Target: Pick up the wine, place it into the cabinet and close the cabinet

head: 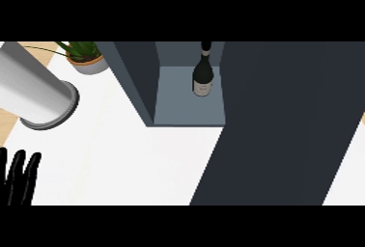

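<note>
The wine bottle, dark with a pale label, stands upright on the grey-blue floor of the cabinet, towards its back right. The cabinet's dark door is swung open and spreads as a wide slanted panel across the right half of the view. My left hand rests at the lower left edge with its fingers straight and pointing up, well away from the bottle and holding nothing. My right hand shows nowhere.
A large grey cylinder slants in from the upper left over the white counter. A potted green plant stands at the back left, beside the cabinet's left wall.
</note>
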Robot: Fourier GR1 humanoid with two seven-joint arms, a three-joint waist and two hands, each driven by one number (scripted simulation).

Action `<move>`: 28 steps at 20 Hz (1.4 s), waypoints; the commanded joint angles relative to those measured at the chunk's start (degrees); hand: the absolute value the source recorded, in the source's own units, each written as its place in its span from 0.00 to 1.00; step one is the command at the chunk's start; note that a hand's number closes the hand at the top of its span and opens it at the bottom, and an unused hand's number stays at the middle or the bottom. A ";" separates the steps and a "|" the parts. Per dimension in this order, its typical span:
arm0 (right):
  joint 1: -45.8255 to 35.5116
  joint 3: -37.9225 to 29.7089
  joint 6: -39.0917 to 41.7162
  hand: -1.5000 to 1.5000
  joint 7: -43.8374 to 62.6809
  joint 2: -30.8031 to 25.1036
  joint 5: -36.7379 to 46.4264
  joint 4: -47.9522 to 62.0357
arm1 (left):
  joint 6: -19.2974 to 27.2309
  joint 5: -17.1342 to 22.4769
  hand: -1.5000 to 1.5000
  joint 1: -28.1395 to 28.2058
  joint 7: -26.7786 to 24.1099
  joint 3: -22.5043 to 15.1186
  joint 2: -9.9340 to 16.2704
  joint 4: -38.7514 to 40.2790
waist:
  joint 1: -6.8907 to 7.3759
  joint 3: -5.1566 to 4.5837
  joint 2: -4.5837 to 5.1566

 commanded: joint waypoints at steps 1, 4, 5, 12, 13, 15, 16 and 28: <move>-3.51 9.42 -5.02 1.00 3.39 1.06 7.79 -8.98 | -3.83 1.20 0.00 3.56 -1.09 3.86 2.24 0.63 | 0.27 -0.09 -0.15; -4.96 14.35 -10.18 1.00 2.90 1.09 10.94 -7.04 | -8.93 5.72 0.00 4.23 -0.36 10.24 3.83 2.49 | 0.12 -0.08 0.00; -6.56 16.85 -14.21 1.00 2.45 1.10 12.74 -5.33 | -7.69 2.81 0.00 6.05 -1.42 7.77 2.73 0.29 | 0.33 -0.02 0.05; -14.34 22.42 -24.77 1.00 2.10 1.01 19.55 -1.54 | -13.88 5.44 0.00 6.50 -0.34 12.04 4.15 3.19 | 0.59 -0.11 0.01; -13.85 22.95 -23.60 1.00 -1.10 1.00 21.09 -0.36 | -13.19 7.24 0.00 6.54 1.64 14.41 5.30 1.37 | 0.51 -0.01 0.00; -17.12 23.72 -26.03 1.00 2.41 0.97 21.84 0.04 | -14.35 10.18 0.00 5.08 3.96 16.21 5.43 1.85 | 0.34 -0.04 0.13; -18.78 25.31 -27.51 1.00 -0.54 0.94 23.54 2.63 | -13.74 8.44 0.00 5.13 2.80 14.40 4.13 3.17 | 0.36 -0.09 0.05; -40.19 13.48 -37.75 1.00 4.96 0.62 13.50 11.09 | -15.65 8.35 0.00 3.73 5.38 14.19 2.05 1.37 | 2.35 -0.08 0.60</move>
